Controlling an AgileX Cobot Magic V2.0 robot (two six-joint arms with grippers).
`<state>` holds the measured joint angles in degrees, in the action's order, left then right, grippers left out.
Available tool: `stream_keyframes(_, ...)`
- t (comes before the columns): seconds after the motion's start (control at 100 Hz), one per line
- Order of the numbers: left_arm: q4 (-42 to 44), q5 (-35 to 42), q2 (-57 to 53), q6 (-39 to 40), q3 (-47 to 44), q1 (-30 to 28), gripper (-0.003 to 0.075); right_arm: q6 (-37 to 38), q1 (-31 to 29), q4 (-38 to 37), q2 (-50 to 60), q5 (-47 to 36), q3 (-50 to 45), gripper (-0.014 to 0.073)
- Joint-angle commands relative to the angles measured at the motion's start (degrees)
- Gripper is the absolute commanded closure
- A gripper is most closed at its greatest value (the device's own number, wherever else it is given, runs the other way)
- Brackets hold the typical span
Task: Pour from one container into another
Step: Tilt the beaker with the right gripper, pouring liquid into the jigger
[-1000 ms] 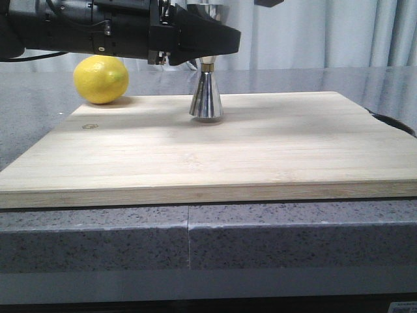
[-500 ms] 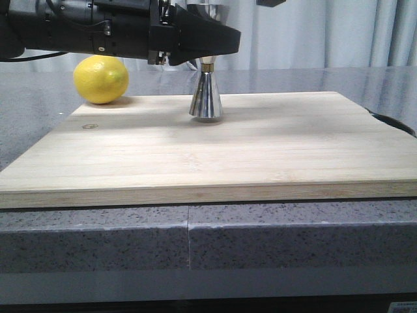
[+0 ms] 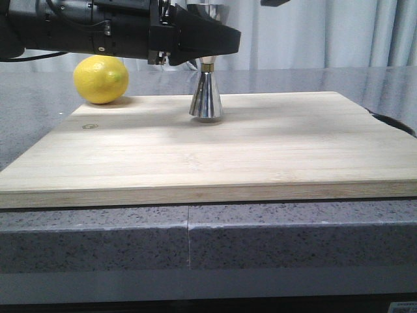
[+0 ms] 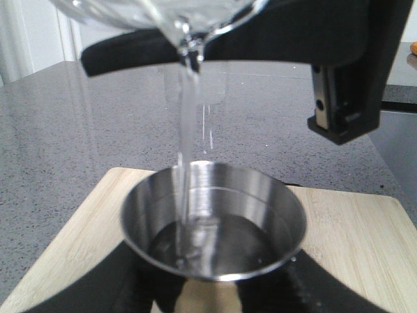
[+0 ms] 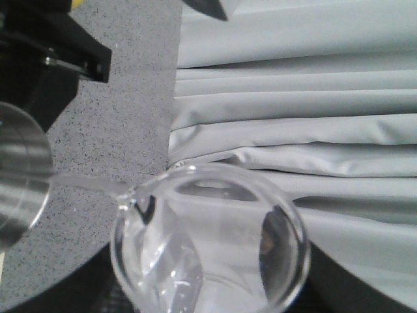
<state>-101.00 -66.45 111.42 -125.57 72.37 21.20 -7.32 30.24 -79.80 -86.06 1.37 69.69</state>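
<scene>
The steel jigger (image 3: 206,98) stands upright on the wooden board (image 3: 215,156). My left gripper (image 3: 208,42) reaches in from the left and is shut on the jigger's waist. In the left wrist view its dark fingers (image 4: 130,287) flank the jigger's open top cup (image 4: 214,222). Tilted above that cup is the clear glass beaker (image 4: 163,13), from whose lip a thin stream of clear liquid (image 4: 186,130) falls into the cup, where liquid has pooled. My right gripper (image 5: 208,287) is shut on the beaker (image 5: 208,241). Only a dark tip of the right gripper (image 3: 273,2) shows in the front view.
A yellow lemon (image 3: 101,78) lies on the board's far left corner. Grey curtains (image 3: 326,32) hang behind the counter. The board's near edge sits close to the counter's front lip.
The dark tip of the right gripper at the top edge has crept slightly to the right. The left arm, jigger and lemon have not moved.
</scene>
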Motion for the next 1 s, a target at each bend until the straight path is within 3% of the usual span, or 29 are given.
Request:
stream_keyframes(0.0, -5.0, -6.4, -2.9, 0.1, 1.8, 0.6, 0.0515, -0.2, 0.1, -2.0, 2.1, -0.8, 2.2, 0.0313)
stream_keyframes(0.49, -5.0, -6.4, -2.9, 0.1, 1.8, 0.6, 0.0515, 0.3, 0.1, -3.2, 2.1, -0.8, 2.2, 0.0313)
stream_keyframes(0.58, -5.0, -6.4, -2.9, 0.1, 1.8, 0.6, 0.0515, 1.1, 0.1, 0.8, 2.1, -0.5, 2.2, 0.0313)
stream_keyframes(0.76, -5.0, -6.4, -2.9, 0.1, 1.8, 0.6, 0.0515, 9.1, 0.1, 8.1, 2.1, 1.3, 2.2, 0.0313)
stream_keyframes(0.99, -5.0, -6.4, -2.9, 0.1, 1.8, 0.6, 0.0515, 23.4, -0.8, 10.4, 2.1, 4.8, 2.2, 0.0313)
